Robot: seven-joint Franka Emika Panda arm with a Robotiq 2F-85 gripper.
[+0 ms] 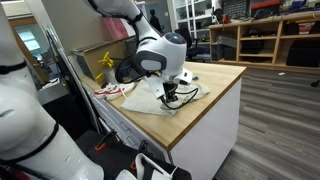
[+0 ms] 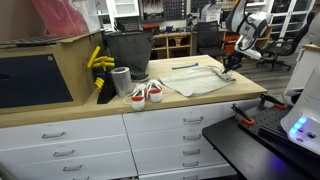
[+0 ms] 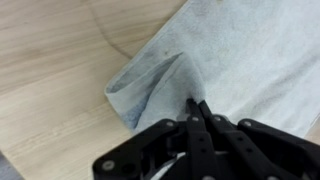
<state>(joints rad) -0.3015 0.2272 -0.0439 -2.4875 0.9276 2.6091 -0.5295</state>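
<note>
Two fingertips meet with almost no gap between them. The gripper (image 3: pixel 197 108) is clamped on a raised ridge of the towel (image 3: pixel 250 50), right at the corner that curls over on itself in the wrist view. The towel is pale blue-grey and lies spread on the wooden countertop (image 3: pixel 50 70). Most of it is flat, and only this pinched corner is off the wood.

In both exterior views the gripper (image 1: pixel 172 97) (image 2: pixel 228 68) comes down from above onto the towel's (image 1: pixel 145 102) (image 2: pixel 195 80) edge, close to the counter's end. At the towel's opposite end, just off the cloth, sits a pair of red-and-white sneakers (image 2: pixel 145 93). A grey cup (image 2: pixel 120 80) and a black bin (image 2: pixel 127 50) stand a little beyond them.

We judge the step in hand to be carrying this corner across the towel. To do it well, we would lift only enough for the fold to clear the layer beneath. We would then travel in a low arc towards the towel's far edge, so the flat part is not dragged along the wood. We cannot tell from the wrist view whether the grip has one layer or two. A slow first pull, with an eye on the flat part of the towel, would show us that early.
</note>
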